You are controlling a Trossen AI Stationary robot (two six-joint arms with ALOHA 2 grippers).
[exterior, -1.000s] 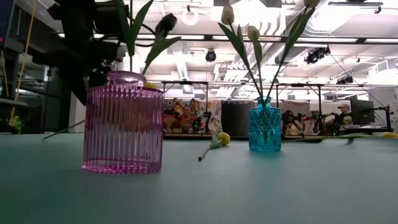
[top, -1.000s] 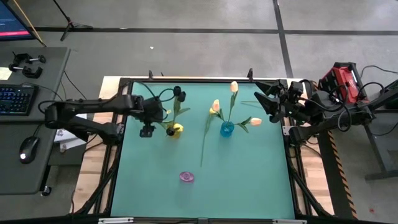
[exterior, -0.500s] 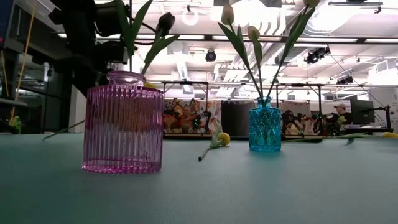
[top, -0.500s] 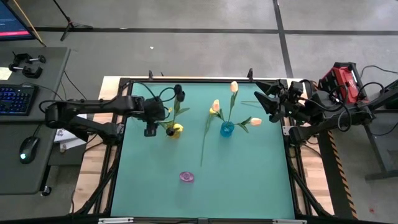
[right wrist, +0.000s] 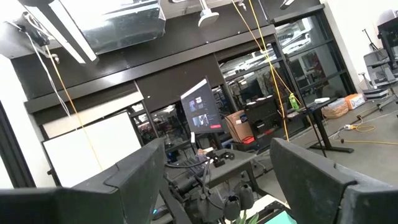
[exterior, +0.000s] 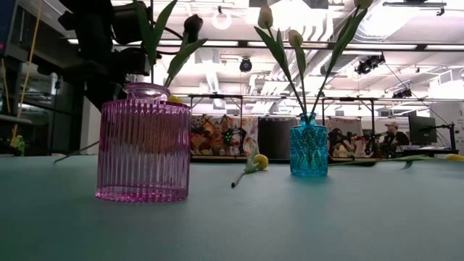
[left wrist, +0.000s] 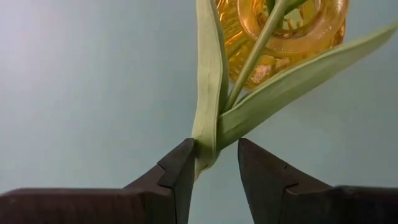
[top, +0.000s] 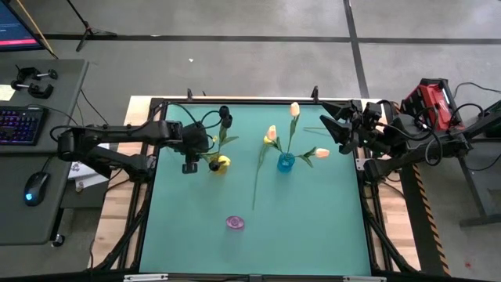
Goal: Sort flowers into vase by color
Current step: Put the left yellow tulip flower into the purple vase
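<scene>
Left gripper (left wrist: 212, 163) reaches in from nine o'clock, fingers slightly parted around the black tulip's green stem (left wrist: 207, 106) above the ribbed yellow glass vase (top: 221, 164); right gripper (top: 338, 128) waits at three o'clock, open.

Teal desk (top: 313, 227) on a grey concrete floor (top: 235, 63) with dark seam lines. Left of the desk, a grey side table (top: 31, 157) with a keyboard (top: 22, 125) and mouse (top: 31, 194). Right of the desk, red equipment (top: 429, 100). Beyond the desk, an open ceiling with bright lamps (exterior: 290, 14), and monitors (exterior: 420, 129).
</scene>
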